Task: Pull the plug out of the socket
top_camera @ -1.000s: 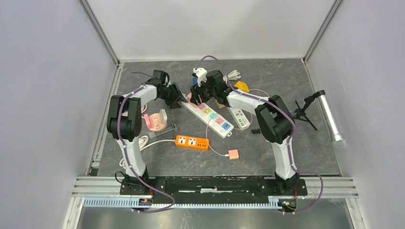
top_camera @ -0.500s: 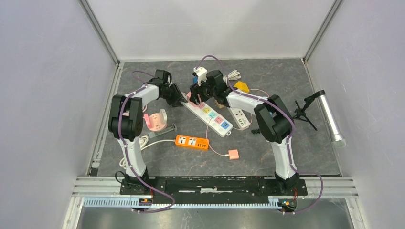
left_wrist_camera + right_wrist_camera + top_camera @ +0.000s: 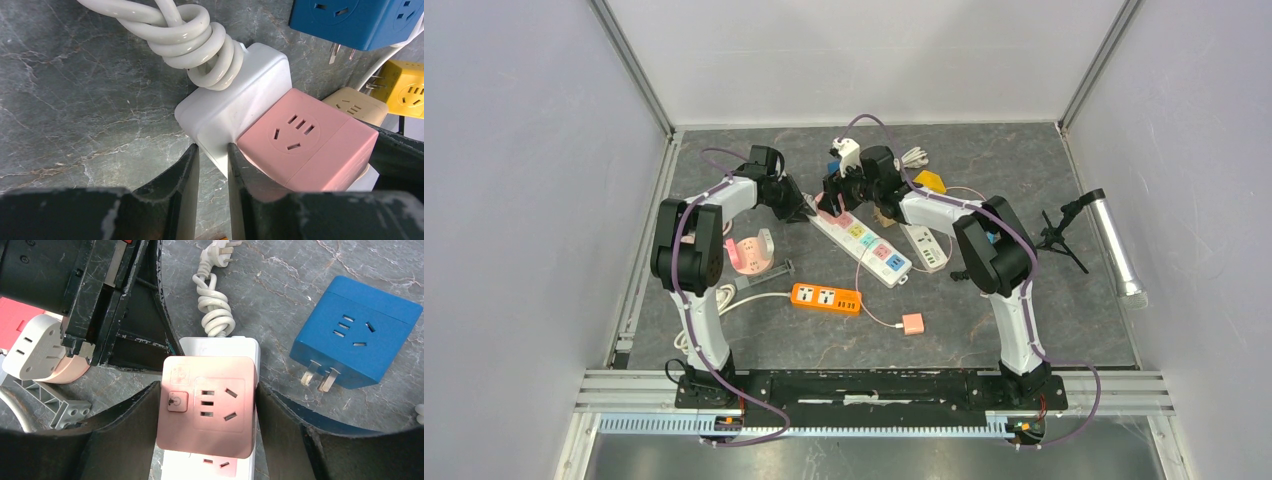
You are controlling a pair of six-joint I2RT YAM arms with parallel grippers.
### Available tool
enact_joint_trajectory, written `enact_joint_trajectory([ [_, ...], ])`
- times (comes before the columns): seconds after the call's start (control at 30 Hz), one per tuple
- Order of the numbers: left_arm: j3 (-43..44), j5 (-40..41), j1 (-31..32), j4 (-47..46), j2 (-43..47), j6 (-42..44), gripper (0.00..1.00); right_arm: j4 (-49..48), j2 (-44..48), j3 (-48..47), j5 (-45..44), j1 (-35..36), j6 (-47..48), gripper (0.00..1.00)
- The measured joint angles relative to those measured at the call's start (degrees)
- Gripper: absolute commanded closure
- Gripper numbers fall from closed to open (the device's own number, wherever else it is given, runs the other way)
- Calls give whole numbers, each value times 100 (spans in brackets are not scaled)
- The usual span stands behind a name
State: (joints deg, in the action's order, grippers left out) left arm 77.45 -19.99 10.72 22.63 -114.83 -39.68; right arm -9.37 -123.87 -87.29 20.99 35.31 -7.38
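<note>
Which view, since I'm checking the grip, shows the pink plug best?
Right wrist: the pink plug fills the centre, top face visible, between the right hand's fingers. Left wrist shows its side; top external, a tiny patch.

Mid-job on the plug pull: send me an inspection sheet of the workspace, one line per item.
Surface: dark marbled table.
Job's things: pink cube adapter seated on the far end of the white power strip.
Clutter: blue cube, yellow cube, orange strip, silver cylinder.
Grippers: right gripper has its fingers against both sides of the pink cube adapter. Left gripper is at the strip's end corner, nearly closed; whether it grips is unclear.
Cables: knotted white cord at the strip's end; thin cable running to a small pink block.
Surroundings: plain panel walls; nothing else seen.
</note>
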Motion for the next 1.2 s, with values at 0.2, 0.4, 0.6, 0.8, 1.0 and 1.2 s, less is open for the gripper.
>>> enact_joint_trajectory([
  [0.2,0,0,2,11,0,0,71,33,0,-11,-7,2,74,32],
  [0.4,0,-4,2,22,0,-2,72,323,-42,-192,-61,28,170,26],
  [0.6,0,-9,7,-4,0,-4,72,428,-72,-195,-273,92,271,24],
  [0.8,0,-11,7,-4,0,-7,73,396,-70,-166,-304,96,264,56],
  [1.0,0,-13,7,-4,0,-7,73,374,-61,-160,-302,92,208,100],
  [1.2,0,-13,7,-9,0,-7,74,566,-79,-304,-223,17,-42,100],
])
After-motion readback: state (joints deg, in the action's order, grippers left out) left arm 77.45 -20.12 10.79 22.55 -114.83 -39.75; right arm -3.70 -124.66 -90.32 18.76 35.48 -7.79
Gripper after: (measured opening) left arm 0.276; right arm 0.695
